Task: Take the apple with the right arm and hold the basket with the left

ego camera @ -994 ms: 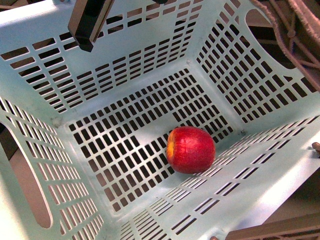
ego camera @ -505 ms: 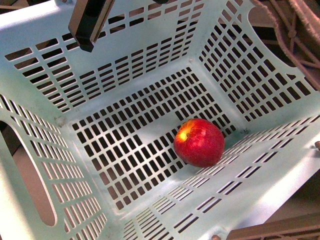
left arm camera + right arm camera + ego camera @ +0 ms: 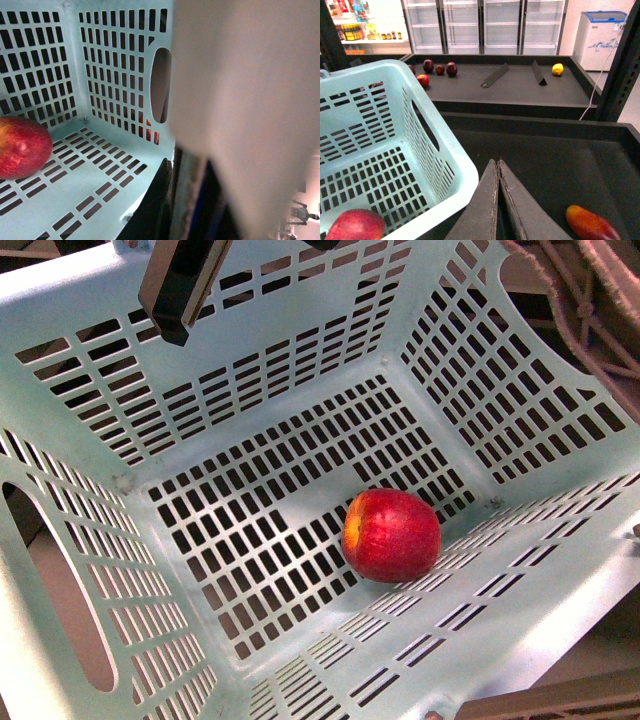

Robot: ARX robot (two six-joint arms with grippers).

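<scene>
The pale mint-blue basket (image 3: 250, 390) fills the front view. The red apple (image 3: 390, 535) with its yellow patch lies on the slotted floor near the right wall. My left gripper (image 3: 176, 328) is shut on the basket's wall by the apple. In the left wrist view my left gripper (image 3: 187, 162) clamps the basket wall (image 3: 115, 65), and the apple (image 3: 22, 147) lies inside. In the right wrist view my right gripper (image 3: 497, 162) is shut and empty, just outside the basket's rim (image 3: 455, 172). The apple (image 3: 355, 225) lies inside the basket there.
Brownish ribbed things (image 3: 590, 300) hang at the right. A red-orange elongated fruit (image 3: 592, 224) lies on the dark shelf next to my right gripper. A farther shelf holds dark red fruits (image 3: 440, 67) and a yellow fruit (image 3: 557, 69). Glass-door fridges (image 3: 485, 25) stand behind.
The apple rolled a little to the right on the basket floor, then back slightly left, turning as it went. The basket shifted slightly. My left gripper kept its hold.
</scene>
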